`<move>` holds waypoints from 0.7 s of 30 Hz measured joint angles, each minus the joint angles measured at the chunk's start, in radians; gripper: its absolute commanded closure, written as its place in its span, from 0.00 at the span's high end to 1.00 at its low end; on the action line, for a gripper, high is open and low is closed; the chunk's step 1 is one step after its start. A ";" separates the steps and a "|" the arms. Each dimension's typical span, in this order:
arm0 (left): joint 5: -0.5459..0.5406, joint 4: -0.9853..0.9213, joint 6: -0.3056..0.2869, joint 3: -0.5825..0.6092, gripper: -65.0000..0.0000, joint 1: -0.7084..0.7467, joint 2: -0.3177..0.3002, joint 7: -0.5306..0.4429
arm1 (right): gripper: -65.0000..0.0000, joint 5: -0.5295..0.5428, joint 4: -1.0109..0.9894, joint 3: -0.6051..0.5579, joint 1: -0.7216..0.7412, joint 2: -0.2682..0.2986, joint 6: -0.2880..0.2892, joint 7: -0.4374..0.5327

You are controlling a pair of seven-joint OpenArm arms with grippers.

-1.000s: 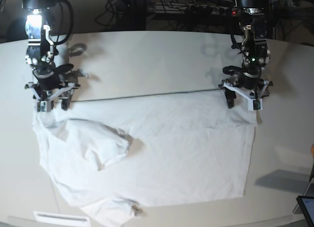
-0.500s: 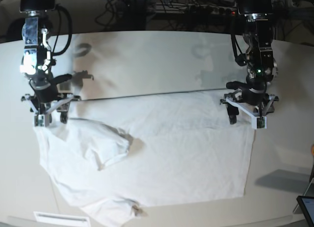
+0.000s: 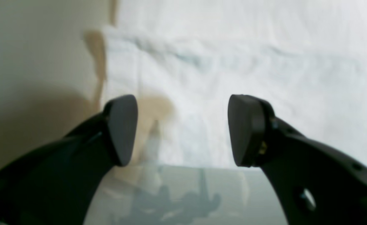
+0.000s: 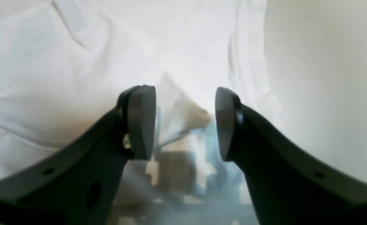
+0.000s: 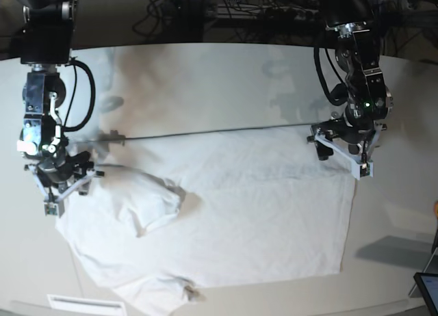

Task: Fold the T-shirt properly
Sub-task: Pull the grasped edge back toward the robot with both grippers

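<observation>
The T-shirt (image 5: 226,206) is spread over the table (image 5: 205,83), one sleeve turned in over its body and its far edge laid between the two arms. The left gripper (image 3: 183,129) and the right gripper (image 4: 185,123) are each held above a far corner with jaws parted and nothing between the pads, though the wrist views are blurred. A fold step seems to be pending: for the next move, each corner would have to be pinched cleanly through both layers.

An off-white table (image 5: 226,83) backed by dark cables (image 5: 274,15) beyond its edge.
</observation>
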 measured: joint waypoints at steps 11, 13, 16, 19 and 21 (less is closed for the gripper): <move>0.004 -0.060 0.001 0.003 0.66 -0.002 -0.002 0.003 | 0.45 0.005 -0.071 0.003 -0.024 -0.002 0.000 -0.028; 0.006 -0.063 0.001 0.003 0.66 -0.002 -0.002 0.003 | 0.45 0.005 -0.060 0.003 -0.038 0.000 0.000 -0.034; 0.006 -0.064 0.000 0.004 0.66 0.000 -0.002 0.003 | 0.45 0.009 -0.053 0.005 -0.064 0.000 0.000 0.002; 0.006 -0.064 0.000 0.004 0.66 0.016 -0.002 0.003 | 0.45 0.009 -0.048 0.006 -0.081 0.000 0.000 0.021; 0.006 -0.064 0.000 0.004 0.66 0.019 -0.002 0.003 | 0.45 0.009 -0.048 0.006 -0.097 0.000 0.000 0.057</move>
